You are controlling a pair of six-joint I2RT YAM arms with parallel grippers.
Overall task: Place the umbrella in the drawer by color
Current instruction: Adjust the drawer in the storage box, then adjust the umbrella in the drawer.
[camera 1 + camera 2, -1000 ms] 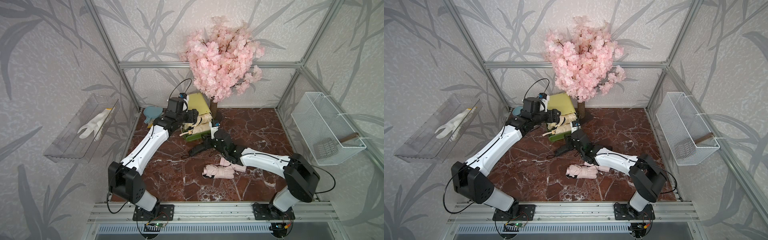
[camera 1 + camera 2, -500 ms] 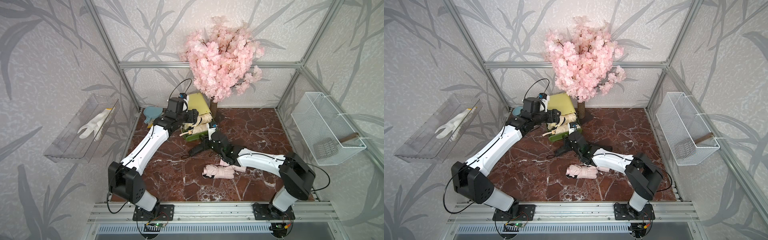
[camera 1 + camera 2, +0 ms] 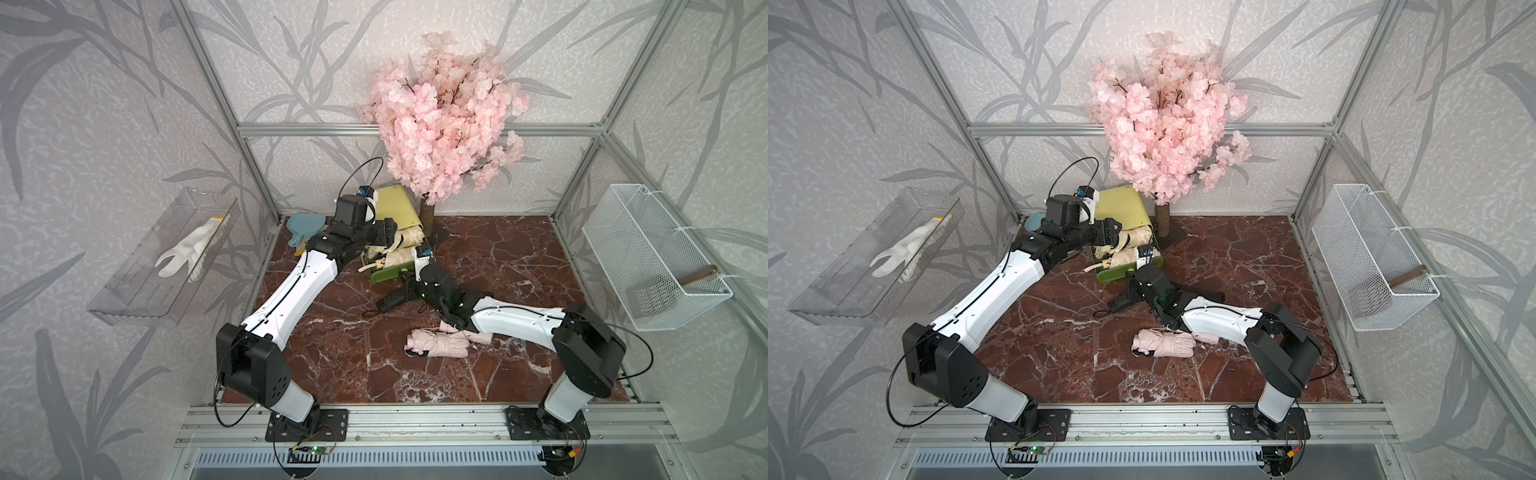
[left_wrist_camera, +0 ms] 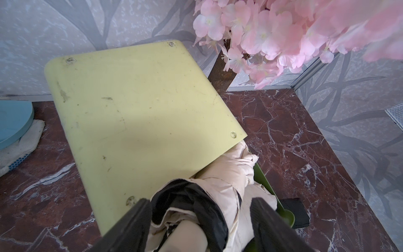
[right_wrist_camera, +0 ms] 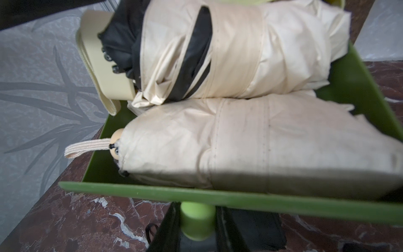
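The green drawer (image 3: 384,272) (image 3: 1121,274) stands pulled out of a pale yellow-green cabinet (image 4: 139,113). Two cream umbrellas lie in it: a lower one (image 5: 261,148) and an upper one with black lining (image 5: 250,54). My left gripper (image 4: 199,205) (image 3: 392,241) is part open around the upper cream umbrella (image 4: 222,181) at its handle end. My right gripper (image 5: 196,207) (image 3: 1133,272) is shut on the drawer's light green knob (image 5: 197,220). A pink umbrella (image 3: 438,343) (image 3: 1163,343) and a black umbrella (image 3: 392,300) (image 3: 1123,302) lie on the marble floor.
A pink blossom tree (image 3: 440,124) stands right behind the cabinet. A white wire basket (image 3: 648,257) hangs on the right wall. A clear shelf (image 3: 137,291) with a white glove (image 3: 187,249) hangs on the left wall. A blue object (image 3: 305,224) lies at the back left.
My right gripper has moved up to the drawer front and closed on the knob. The left arm and the umbrellas have not moved.
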